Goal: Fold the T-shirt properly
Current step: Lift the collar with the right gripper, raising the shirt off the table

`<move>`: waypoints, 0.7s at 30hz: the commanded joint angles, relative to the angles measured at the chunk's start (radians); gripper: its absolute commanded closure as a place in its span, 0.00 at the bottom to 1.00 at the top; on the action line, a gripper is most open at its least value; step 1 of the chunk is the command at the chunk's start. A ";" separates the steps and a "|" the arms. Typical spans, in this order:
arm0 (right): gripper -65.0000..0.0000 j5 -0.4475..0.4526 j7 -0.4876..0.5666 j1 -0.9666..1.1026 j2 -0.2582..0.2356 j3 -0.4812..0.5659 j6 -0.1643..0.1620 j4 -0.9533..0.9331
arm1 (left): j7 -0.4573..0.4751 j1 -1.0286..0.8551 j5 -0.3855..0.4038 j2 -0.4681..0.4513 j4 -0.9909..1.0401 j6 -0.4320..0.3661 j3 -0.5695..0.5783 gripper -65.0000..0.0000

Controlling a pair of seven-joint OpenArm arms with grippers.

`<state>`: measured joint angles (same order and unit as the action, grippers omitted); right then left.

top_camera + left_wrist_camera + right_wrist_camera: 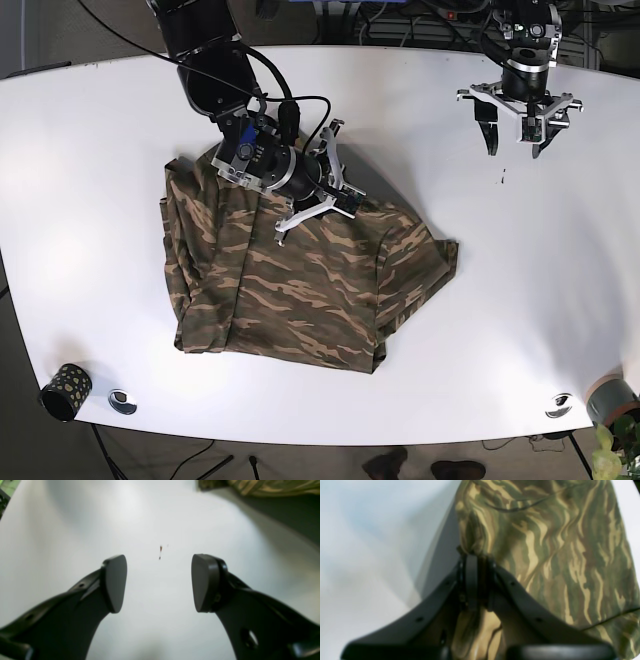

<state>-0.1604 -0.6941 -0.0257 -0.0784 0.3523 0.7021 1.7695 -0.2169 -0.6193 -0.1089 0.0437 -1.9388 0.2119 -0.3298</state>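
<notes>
A camouflage T-shirt point(290, 280) lies partly folded and rumpled on the white table point(500, 280), left of centre. My right gripper point(322, 203) is at the shirt's upper edge, shut on a bunch of its cloth. In the right wrist view the fingertips point(471, 565) pinch the camouflage fabric point(557, 555), which hangs away from them. My left gripper point(518, 145) is open and empty over bare table at the far right, well apart from the shirt. In the left wrist view it point(160, 580) shows wide open, with a shirt corner point(275, 487) at the top right.
A dark patterned cup point(64, 390) stands at the table's front left corner with a small metal disc point(123, 400) beside it. Another disc point(558, 404) and a grey cup point(612, 400) are at the front right. A small dark speck point(160, 552) marks the table under the left gripper.
</notes>
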 commanded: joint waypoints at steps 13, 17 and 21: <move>1.00 0.011 -0.019 -0.125 0.075 -0.072 -0.004 0.229 | -0.072 0.094 0.004 -0.021 -0.017 -0.004 0.134 0.42; 1.00 0.011 -0.023 -0.248 0.081 -0.118 -0.004 0.229 | -0.074 0.141 -0.001 -0.020 -0.017 -0.004 0.188 0.42; 1.00 0.006 -0.063 -0.389 0.081 -0.123 -0.004 0.227 | -0.094 0.197 -0.001 -0.018 -0.017 -0.004 0.238 0.42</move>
<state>-0.1616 -0.7677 -0.3592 -0.0051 0.2283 0.7052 1.9766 -0.3199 -0.4366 -0.1123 0.0261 -1.9369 0.2092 -0.1089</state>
